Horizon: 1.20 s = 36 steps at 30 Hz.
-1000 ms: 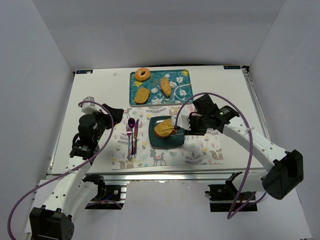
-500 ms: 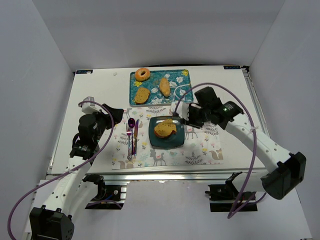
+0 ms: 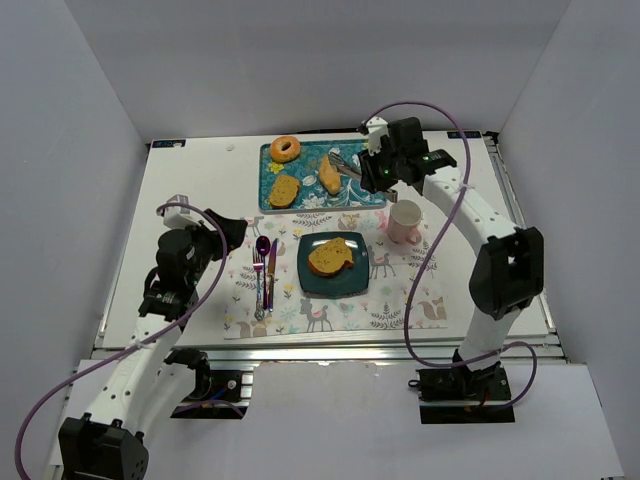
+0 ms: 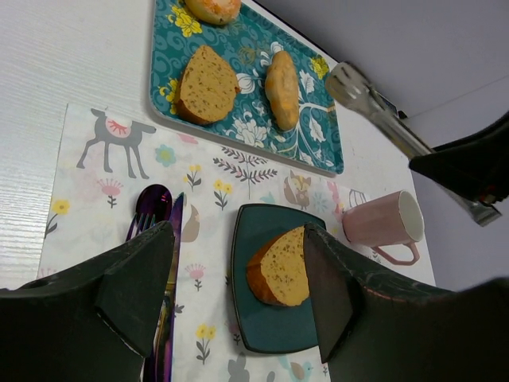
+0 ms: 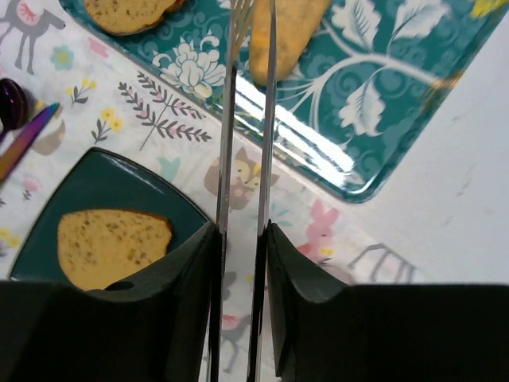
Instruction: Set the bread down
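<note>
A slice of bread [image 3: 328,256] lies on the dark teal square plate [image 3: 335,287] in the middle of the placemat; it also shows in the left wrist view [image 4: 286,267] and the right wrist view [image 5: 111,247]. My right gripper [image 3: 378,170] is shut on metal tongs [image 3: 345,164], held above the patterned tray [image 3: 366,187]. In the right wrist view the tongs [image 5: 266,119] hold nothing and their tips point at an oblong roll [image 5: 286,32]. My left gripper [image 3: 235,230] is open and empty, hovering left of the plate [image 4: 274,326].
The tray also holds a bagel [image 3: 286,149], a second bread slice [image 3: 284,190] and the roll [image 3: 331,174]. A pink mug [image 3: 405,220] stands right of the plate. A spoon [image 3: 262,250], fork and knife lie on the placemat [image 3: 400,300], left of the plate.
My right arm has lifted away from the plate and swung back over the tray with the tongs. The bread stays on the plate. The left arm has not moved.
</note>
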Each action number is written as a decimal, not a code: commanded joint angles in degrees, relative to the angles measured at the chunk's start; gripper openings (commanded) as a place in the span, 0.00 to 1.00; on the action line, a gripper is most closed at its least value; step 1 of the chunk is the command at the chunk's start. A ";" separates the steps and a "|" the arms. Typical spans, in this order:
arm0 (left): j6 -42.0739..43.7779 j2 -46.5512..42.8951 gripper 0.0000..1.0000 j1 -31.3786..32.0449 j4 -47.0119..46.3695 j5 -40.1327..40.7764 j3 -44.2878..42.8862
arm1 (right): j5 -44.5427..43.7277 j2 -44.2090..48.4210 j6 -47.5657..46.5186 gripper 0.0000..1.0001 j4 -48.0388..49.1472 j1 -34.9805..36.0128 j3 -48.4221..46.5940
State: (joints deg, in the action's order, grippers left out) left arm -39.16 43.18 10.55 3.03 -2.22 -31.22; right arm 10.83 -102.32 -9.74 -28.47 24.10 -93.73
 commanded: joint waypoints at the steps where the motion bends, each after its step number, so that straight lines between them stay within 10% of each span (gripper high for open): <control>1: -0.57 -1.69 0.75 -0.35 1.10 1.07 -0.24 | -0.64 -1.56 11.04 0.36 4.03 0.16 -3.82; 36: -0.83 2.17 0.75 -0.35 1.37 3.71 -2.00 | 12.28 -11.76 24.68 0.46 6.94 -8.19 -2.42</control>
State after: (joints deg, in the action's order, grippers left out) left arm -40.10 45.45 10.55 4.71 0.73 -31.24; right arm 21.50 -114.50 13.93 -23.81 16.69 -96.49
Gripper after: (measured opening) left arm 0.754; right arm 0.455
